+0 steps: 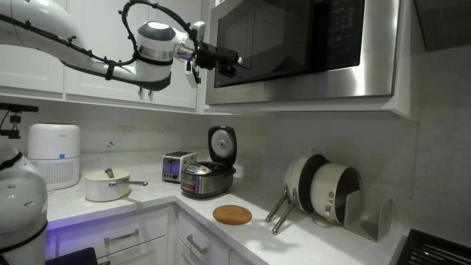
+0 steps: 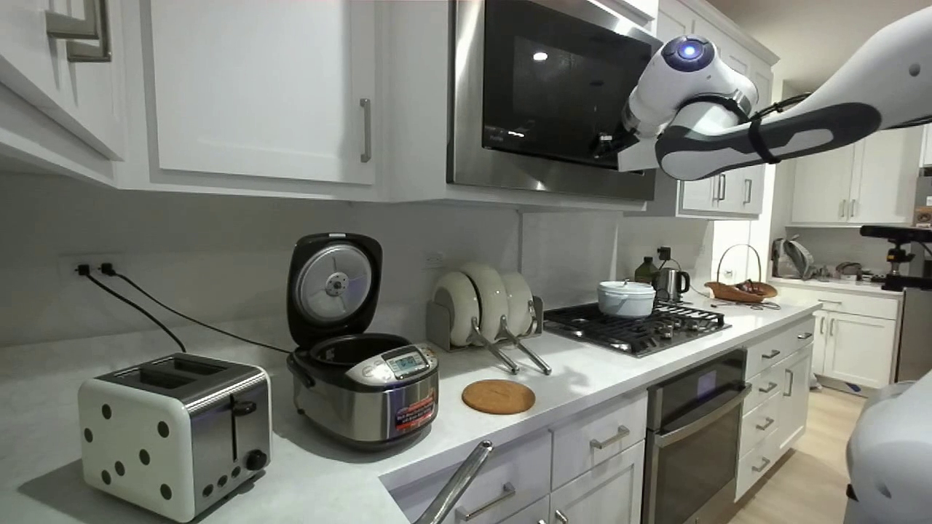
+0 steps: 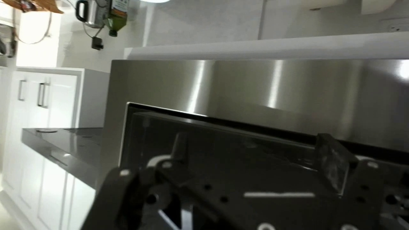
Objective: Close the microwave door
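Note:
The microwave [image 1: 379, 55] is a steel-framed box above the counter, in both exterior views [image 2: 539, 175]. Its door [image 1: 272, 40], a glossy black glass panel [image 2: 553, 80], sits within the steel frame in both exterior views. In the wrist view, a dark band between the door [image 3: 230, 137] and the steel frame [image 3: 230, 83] widens toward the right; I cannot tell if the door is fully shut. My gripper [image 1: 239, 70] is in front of the door's lower part [image 2: 603, 145]. Its fingers are spread with nothing between them [image 3: 255, 153]. Contact with the glass is unclear.
White cabinets [image 2: 262, 94] flank the microwave. Below on the counter stand an open rice cooker [image 1: 209, 180], a toaster [image 2: 175, 437], a brown round mat [image 1: 232, 215] and pans in a rack [image 1: 331, 191]. A cooktop [image 2: 626, 331] lies farther along.

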Robot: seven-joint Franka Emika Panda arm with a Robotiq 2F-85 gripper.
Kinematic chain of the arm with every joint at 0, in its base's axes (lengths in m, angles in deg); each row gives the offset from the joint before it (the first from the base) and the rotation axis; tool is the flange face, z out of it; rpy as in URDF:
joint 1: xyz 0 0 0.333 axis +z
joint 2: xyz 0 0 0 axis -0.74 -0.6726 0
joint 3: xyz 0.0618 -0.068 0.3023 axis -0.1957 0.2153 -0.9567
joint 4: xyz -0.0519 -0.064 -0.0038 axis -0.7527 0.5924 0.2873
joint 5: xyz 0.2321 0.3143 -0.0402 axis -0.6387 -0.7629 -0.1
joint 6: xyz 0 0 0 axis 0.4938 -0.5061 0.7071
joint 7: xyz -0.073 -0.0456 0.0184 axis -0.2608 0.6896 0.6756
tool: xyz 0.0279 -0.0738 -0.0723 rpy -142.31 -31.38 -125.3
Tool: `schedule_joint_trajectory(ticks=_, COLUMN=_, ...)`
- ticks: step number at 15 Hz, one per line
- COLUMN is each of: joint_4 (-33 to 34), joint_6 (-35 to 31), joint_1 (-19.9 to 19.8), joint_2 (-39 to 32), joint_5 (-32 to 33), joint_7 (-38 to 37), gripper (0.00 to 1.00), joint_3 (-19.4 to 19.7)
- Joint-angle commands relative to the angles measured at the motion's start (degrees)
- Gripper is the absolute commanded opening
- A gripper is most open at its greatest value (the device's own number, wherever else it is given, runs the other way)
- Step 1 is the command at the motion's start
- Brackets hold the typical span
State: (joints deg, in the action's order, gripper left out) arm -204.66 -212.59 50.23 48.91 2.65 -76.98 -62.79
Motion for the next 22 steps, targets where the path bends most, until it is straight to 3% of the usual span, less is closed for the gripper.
schedule_joint_trajectory(ticks=1, joint_4=5.8, joint_6=-6.1, joint_1=5.8, joint_2=-4.0, joint_5=-9.5, joint_7=15.4, gripper=1.00, joint_3=6.0)
schedule_joint_trajectory(ticks=7, joint_4=19.1, joint_6=-5.1, joint_1=23.2, joint_2=-9.6, joint_5=-28.8, joint_7=43.6, gripper=1.00, joint_3=22.3)
schedule_joint_trajectory(ticks=13, joint_4=29.0, joint_6=-4.4, joint_1=44.0, joint_2=-14.9, joint_5=-46.2, joint_7=65.7, gripper=1.00, joint_3=43.5)
schedule_joint_trajectory(ticks=19, joint_4=35.1, joint_6=-1.6, joint_1=63.2, joint_2=-14.7, joint_5=-52.2, joint_7=75.6, gripper=1.00, joint_3=61.2)
schedule_joint_trajectory(ticks=22, joint_4=39.0, joint_6=4.7, joint_1=68.4, joint_2=-14.1, joint_5=-51.7, joint_7=75.9, gripper=1.00, joint_3=65.2)
